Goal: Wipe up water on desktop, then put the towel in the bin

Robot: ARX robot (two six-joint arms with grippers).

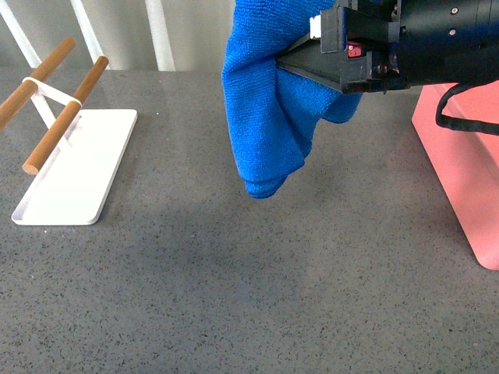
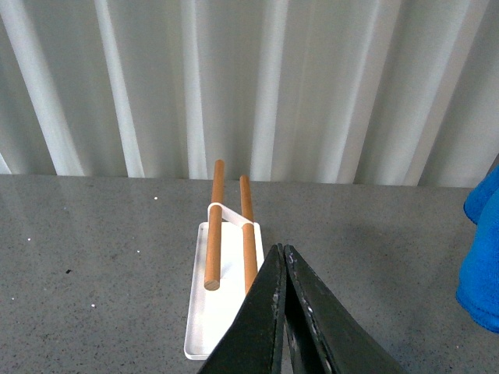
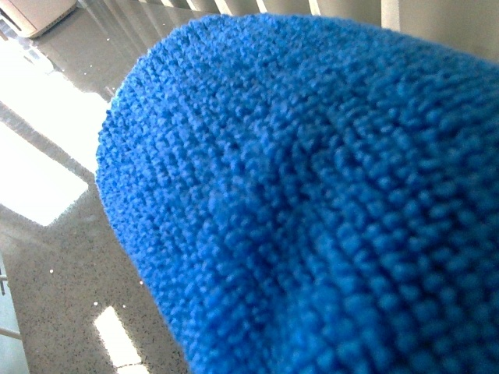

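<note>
towel (image 1: 265, 117): soft blue cloth, nubbly looped pile, matt
tabletop (image 1: 234, 296): dark grey stone-like slab, finely speckled, smooth, faint sheen
bin (image 1: 468, 179): salmon-pink plastic, smooth, slightly glossy
tray (image 1: 86, 171): white, smooth, satin finish
rods (image 1: 66, 115): brown wood, matt
left gripper (image 2: 282, 253): black, matt, finely grained

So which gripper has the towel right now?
The right gripper, holding the blue towel up off the desktop; the left gripper is shut on nothing, pointing toward the white tray.
</note>
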